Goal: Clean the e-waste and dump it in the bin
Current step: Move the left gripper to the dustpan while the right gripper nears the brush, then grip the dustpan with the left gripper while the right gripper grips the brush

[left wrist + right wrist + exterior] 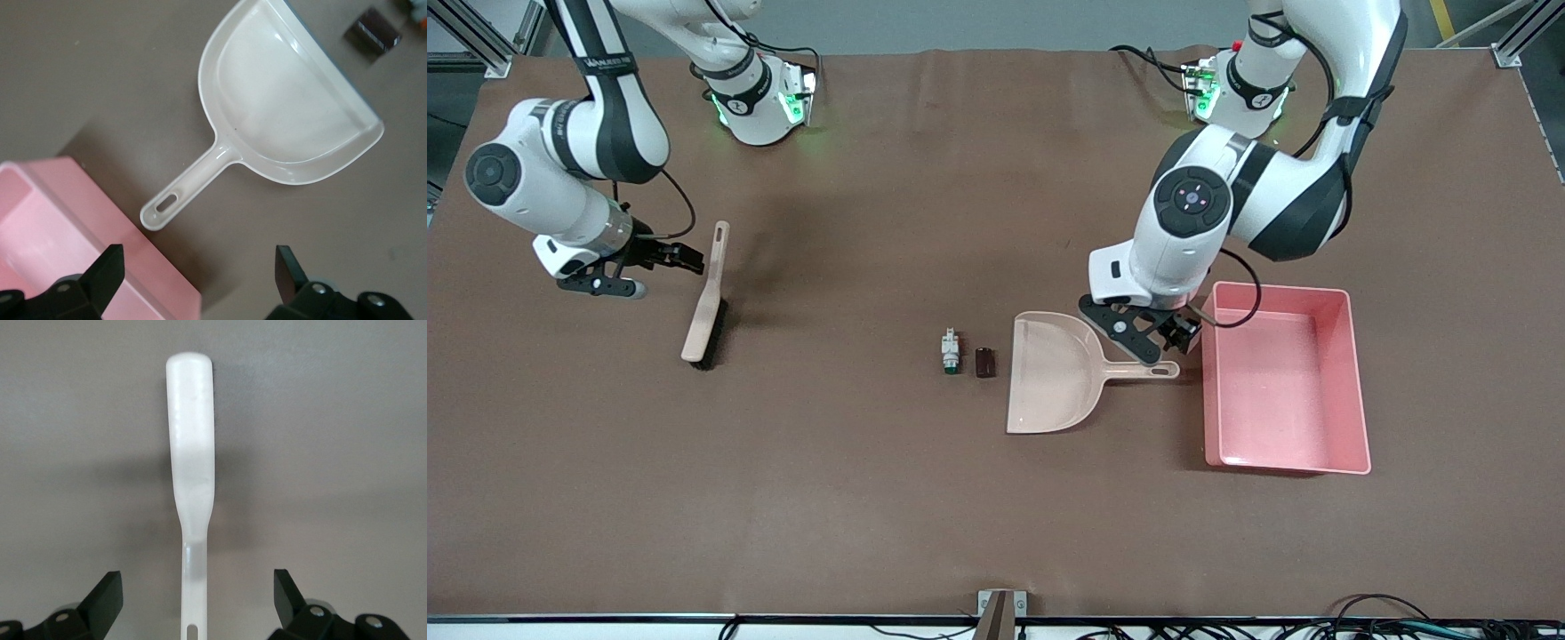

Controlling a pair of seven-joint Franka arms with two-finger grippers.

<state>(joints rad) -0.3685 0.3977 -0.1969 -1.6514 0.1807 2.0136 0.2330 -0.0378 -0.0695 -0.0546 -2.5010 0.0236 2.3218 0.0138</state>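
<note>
Brown table | left gripper open over dustpan handle (empty) | right gripper open by brush

Not much lettering showing for you here.
You're looking at a black band on the right arm carrying small white lettering, too tiny to make out. Nothing is reading on the bin, the dustpan or the brush.

Pink bin, beige dustpan, brown table, dark block.
</note>
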